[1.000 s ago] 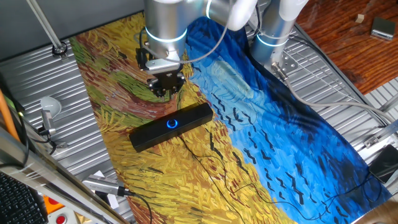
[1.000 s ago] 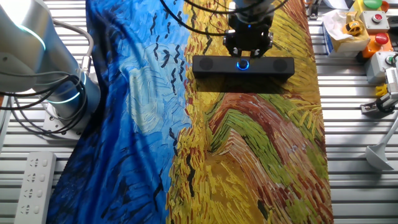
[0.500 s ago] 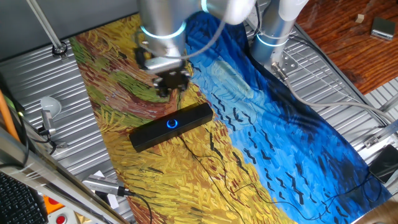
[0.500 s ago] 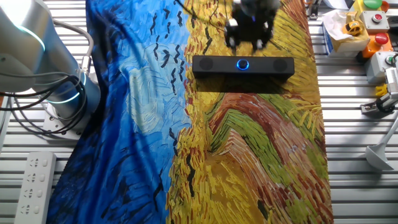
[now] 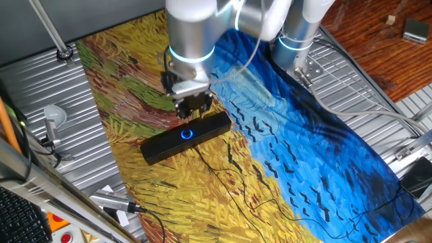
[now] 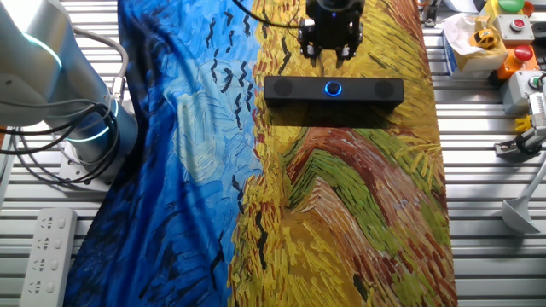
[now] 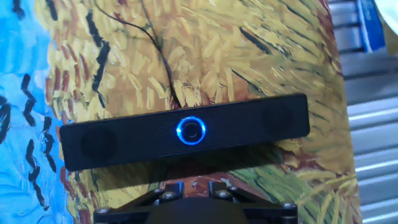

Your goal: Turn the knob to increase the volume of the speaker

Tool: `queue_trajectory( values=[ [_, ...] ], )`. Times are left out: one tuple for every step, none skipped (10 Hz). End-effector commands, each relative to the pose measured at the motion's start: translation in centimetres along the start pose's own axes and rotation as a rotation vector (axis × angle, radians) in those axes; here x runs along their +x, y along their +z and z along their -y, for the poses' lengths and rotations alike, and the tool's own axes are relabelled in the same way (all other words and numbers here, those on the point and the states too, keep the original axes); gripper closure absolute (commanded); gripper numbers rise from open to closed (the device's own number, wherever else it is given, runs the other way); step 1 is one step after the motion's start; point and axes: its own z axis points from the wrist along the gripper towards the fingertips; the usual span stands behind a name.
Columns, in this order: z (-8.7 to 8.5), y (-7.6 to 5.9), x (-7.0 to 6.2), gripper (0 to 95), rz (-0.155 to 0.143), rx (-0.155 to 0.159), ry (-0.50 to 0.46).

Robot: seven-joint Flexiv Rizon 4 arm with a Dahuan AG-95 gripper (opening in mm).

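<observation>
**Gripper poised beside the speaker, knob untouched**

Hovering above the painted cloth just behind the speaker, gripper pointing down, clear of the bar and holding nothing. Fingertips visible as dark prongs in the other fixed view, gripper a little above the speaker's far edge and slightly left of the glowing ring. Fingers partly apart. In the hand view the dark gripper at the bottom edge, both fingertips in sight with a gap between them.

Directly ahead in the hand view: speaker lying flat across the frame, slightly tilted, with the knob at the middle of its top face, ringed in bright blue. Knob and knob lit the same blue in both fixed views, free of any contact. Thin black cable running away from the speaker's far side over the yellow part of the cloth.

Speaker resting on the yellow-and-brown region of the cloth, near the border with the blue swirls. Silver arm rising from the gripper toward the upper edge. Beyond the cloth, ribbed metal table; white power strip at the lower left corner of the other fixed view.
</observation>
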Motion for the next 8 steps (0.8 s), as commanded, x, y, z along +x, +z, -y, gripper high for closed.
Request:
queue_trajectory(
  values=[
    [0.47, 1.63, -0.02, 57.0, -0.005, 0.019, -0.008],
    [0.54, 2.08, -0.03, 57.0, -0.004, 0.030, -0.010],
    [0.54, 2.08, -0.03, 57.0, -0.012, 0.044, -0.020],
    [0.54, 2.08, -0.03, 57.0, -0.015, 0.049, -0.023],
    [0.54, 2.08, -0.03, 57.0, -0.011, 0.048, -0.016],
    [0.54, 2.08, -0.03, 38.0, 0.002, 0.037, -0.001],
    [0.54, 2.08, -0.03, 38.0, 0.007, 0.032, 0.000],
    [0.54, 2.08, -0.03, 38.0, 0.005, 0.026, -0.001]
  ],
)
